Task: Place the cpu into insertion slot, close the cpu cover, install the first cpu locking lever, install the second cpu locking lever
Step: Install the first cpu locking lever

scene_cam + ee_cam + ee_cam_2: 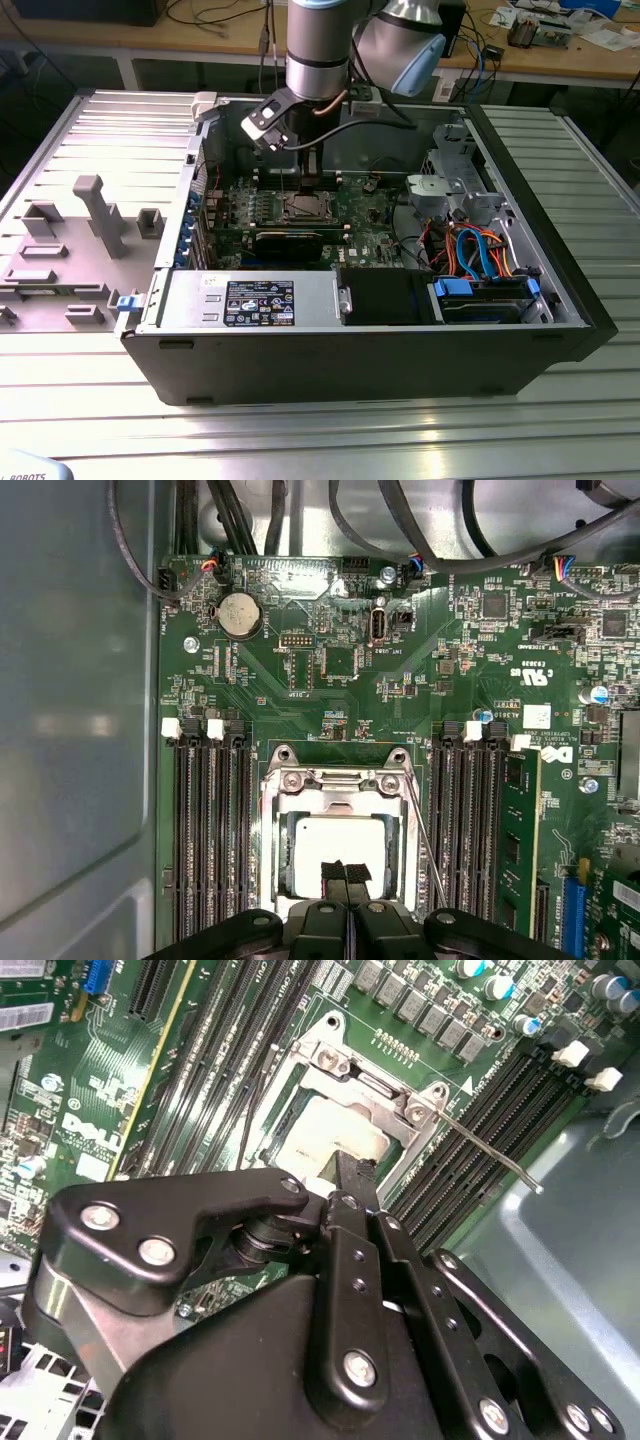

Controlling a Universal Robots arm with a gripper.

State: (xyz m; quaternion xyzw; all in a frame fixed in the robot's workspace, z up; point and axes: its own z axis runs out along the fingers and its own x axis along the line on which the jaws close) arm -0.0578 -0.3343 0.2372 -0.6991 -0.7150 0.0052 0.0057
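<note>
**The cpu (338, 840), a small flat square chip with a pale silver-grey metal top, sat in its socket**

At the exterior view's left, a grey plastic panel with raised blocks (90, 225) lay on the ribbed metal table (320, 440). Beside it stood the open black computer case (380, 365), its green motherboard (375, 215) face up. The silver-and-grey robot arm (318, 45) reached down over the board's middle. Orange and blue cables (478, 250) sat toward the exterior view's right.

In the first wrist view the chip's top looked pale and even. It lay flat and square inside the insertion slot (283, 865), a small dark socket with a silver rim. The cpu cover (340, 781), a thin silver frame plate, lay down around the chip, whose top showed through its window. A thin silver wire lever (427, 850) angled out from the socket's corner beside long narrow black memory slots (462, 830). The black gripper (346, 872) had its fingertips pressed together with nothing visible between them. Their ends were over the chip's edge; whether they touched it could not be told.
</note>
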